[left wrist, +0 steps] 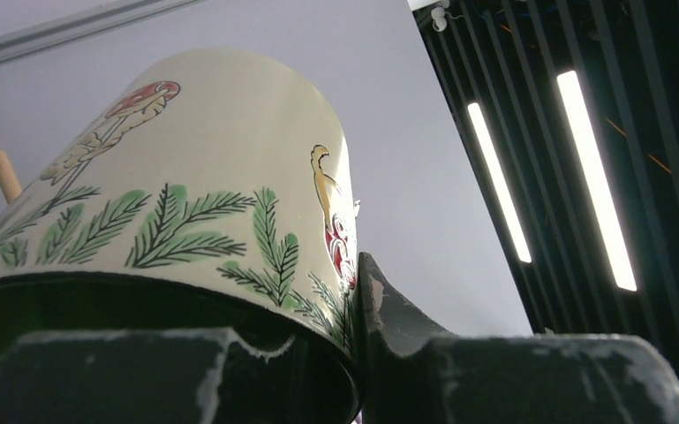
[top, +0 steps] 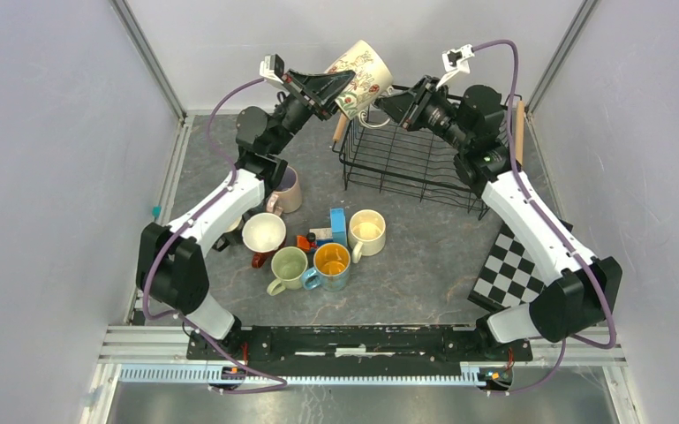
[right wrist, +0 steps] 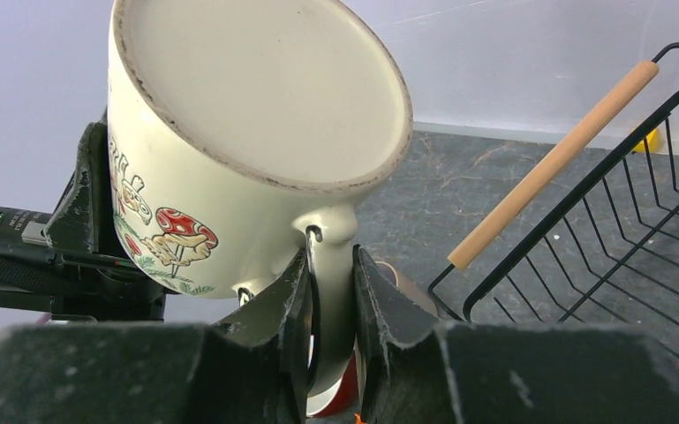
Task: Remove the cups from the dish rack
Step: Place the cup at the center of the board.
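A cream mushroom-print mug hangs tipped, base upward, over the black wire dish rack's far-left corner. Other mugs stand clustered on the table, left of the rack.

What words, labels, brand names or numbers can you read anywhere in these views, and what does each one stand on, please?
No text can be read in any view.
cream mug: only pictures of mushrooms and fern sprigs. Green curly marks on its side may be lettering, but they are partly hidden and unreadable.
checkered board: a pattern of squares only, no writing.
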